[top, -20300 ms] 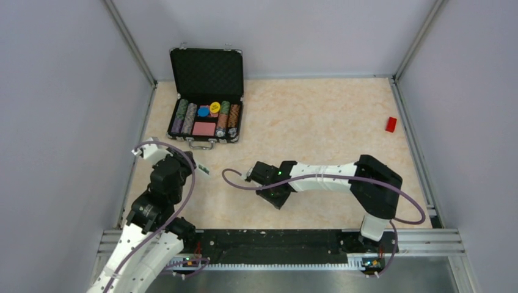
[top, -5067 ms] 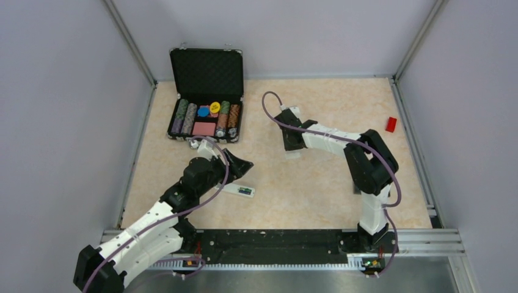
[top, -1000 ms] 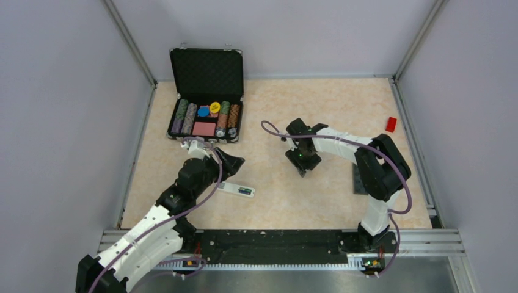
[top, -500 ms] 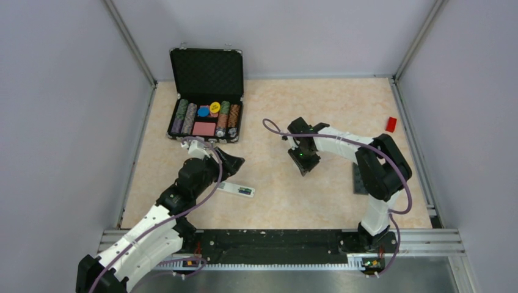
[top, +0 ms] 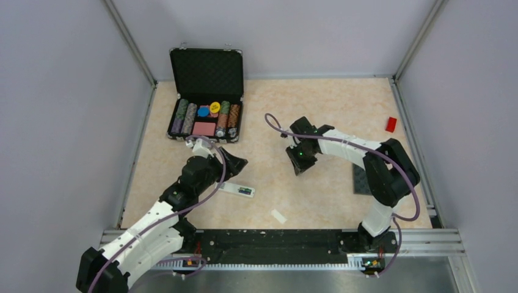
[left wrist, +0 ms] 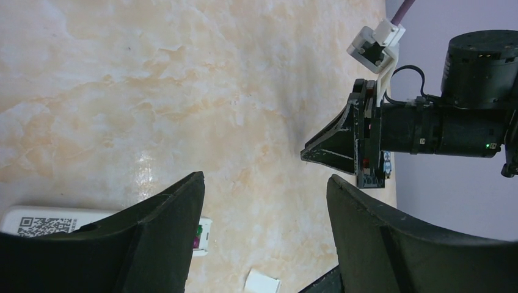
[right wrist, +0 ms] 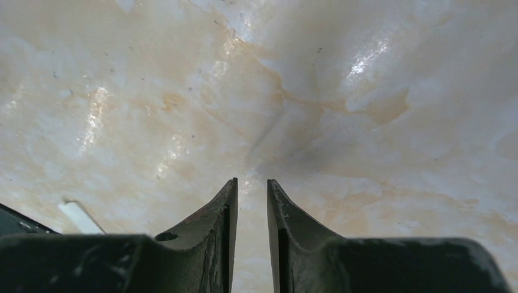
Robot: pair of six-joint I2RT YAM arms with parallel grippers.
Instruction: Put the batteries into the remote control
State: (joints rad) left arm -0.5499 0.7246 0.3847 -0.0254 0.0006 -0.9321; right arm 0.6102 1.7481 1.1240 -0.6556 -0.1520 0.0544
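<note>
The white remote control (top: 236, 189) lies on the table, back up, in front of my left gripper (top: 237, 165). The green and dark purple batteries (top: 245, 191) sit in its recess at the right end. In the left wrist view the remote (left wrist: 43, 223) lies under the left finger, the batteries (left wrist: 197, 237) showing at its end. My left gripper (left wrist: 264, 180) is wide open and empty above the remote. My right gripper (top: 299, 168) hovers over bare table at the centre, its jaws (right wrist: 251, 181) a narrow gap apart, nothing between them.
A small flat white cover plate (top: 278, 216) lies near the front edge, also seen in the left wrist view (left wrist: 262, 282) and the right wrist view (right wrist: 79, 217). An open black chip case (top: 206, 116) stands back left. A red block (top: 391, 124) lies far right. A dark mat (top: 360, 180) lies beside the right arm.
The white cover plate has appeared on the table near the front edge. My right gripper shifted slightly right. My left gripper moved right and down over the remote.
</note>
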